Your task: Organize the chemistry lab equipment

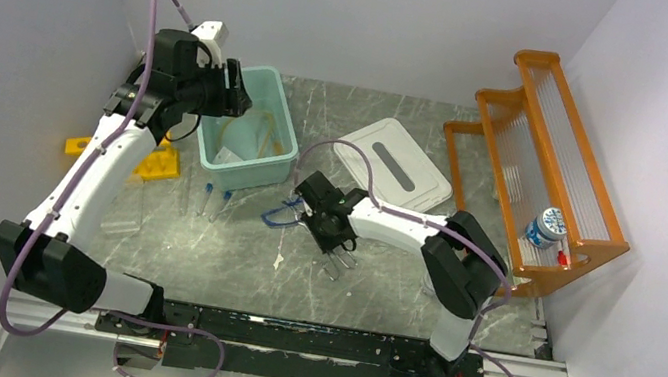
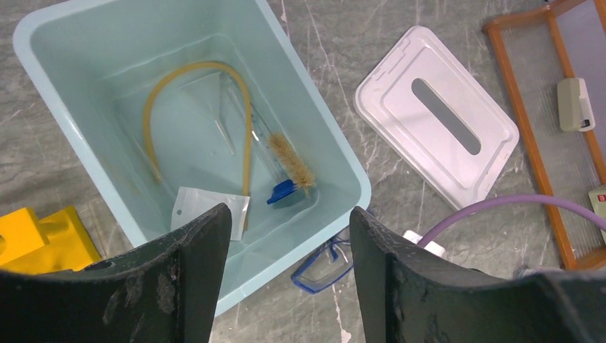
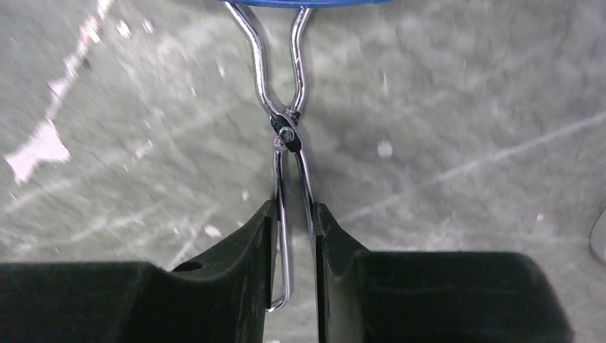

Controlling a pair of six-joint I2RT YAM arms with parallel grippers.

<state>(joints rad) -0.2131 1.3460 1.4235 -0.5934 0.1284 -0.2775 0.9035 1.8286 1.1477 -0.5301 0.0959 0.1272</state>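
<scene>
The right claw [image 3: 294, 214] is closed against both legs of the silver tongs [image 3: 287, 136], low over the counter [image 3: 464, 107]. Whether the tongs are already lifted off it cannot be told. The hinge is seen just ahead of the fingertips, and beyond it the tongs' far ends reach a blue loop [image 3: 300, 3] at the top edge of the wrist view.

The left claw [image 2: 289, 214] is held apart with nothing between its fingers, hanging above the near rim of a pale green bin [image 2: 336, 164]. Below and ahead of it, inside the bin, a tan tube [image 2: 193, 68], a small brush [image 2: 291, 161], a blue cap [image 2: 282, 191] and a white packet [image 2: 211, 207] are already gathered. To its right a white lid [image 2: 436, 121] lies off the bin on the counter. To its left a yellow rack [image 2: 43, 239] stands outside the bin.

Between the two claws, two test tubes [image 1: 206, 197] are left loose on the counter.

The task is judged to be roughly half done. The tongs, blue loop, test tubes and rack are yet to be put away, and the lid is probably to be fitted last.
</scene>
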